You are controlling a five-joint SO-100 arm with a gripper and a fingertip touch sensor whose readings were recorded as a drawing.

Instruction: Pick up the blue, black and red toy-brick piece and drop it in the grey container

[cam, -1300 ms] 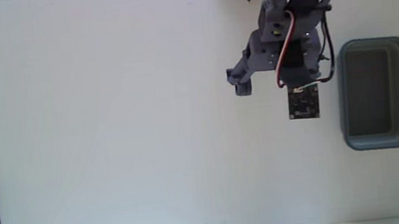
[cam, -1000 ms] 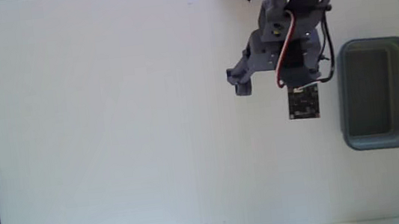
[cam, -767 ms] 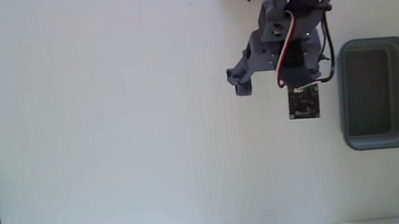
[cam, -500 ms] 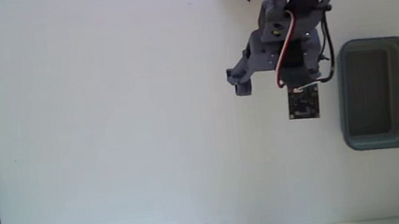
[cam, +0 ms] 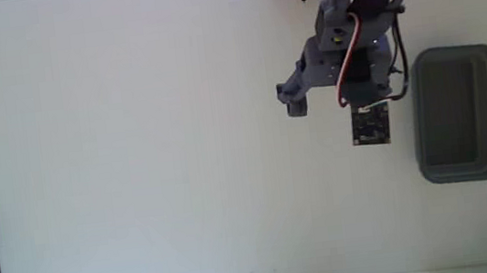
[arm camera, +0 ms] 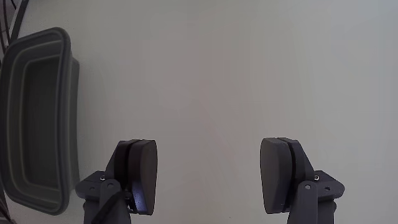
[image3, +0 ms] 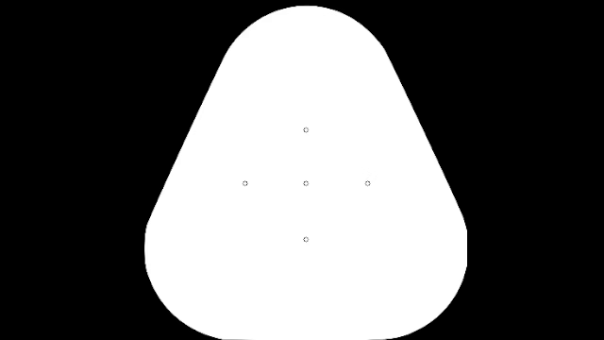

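Grey container [cam: 459, 113] sits beside the arm, its inside looking bare; the toy-brick piece shows in neither view. The gripper [arm camera: 208, 177] hangs with both fingers spread wide, grasping nothing. Locate the piece first.

Grey plastic arm [cam: 344, 47] with red wire, black cable, dark camera board; gripper [arm camera: 211, 177] fingers rounded, dark grey.

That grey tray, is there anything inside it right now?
The grey tray looks empty: in the fixed view its whole dark floor shows bare. The wrist view shows only part of its inside, also bare. The open tool holds nothing, and no brick piece is visible anywhere.
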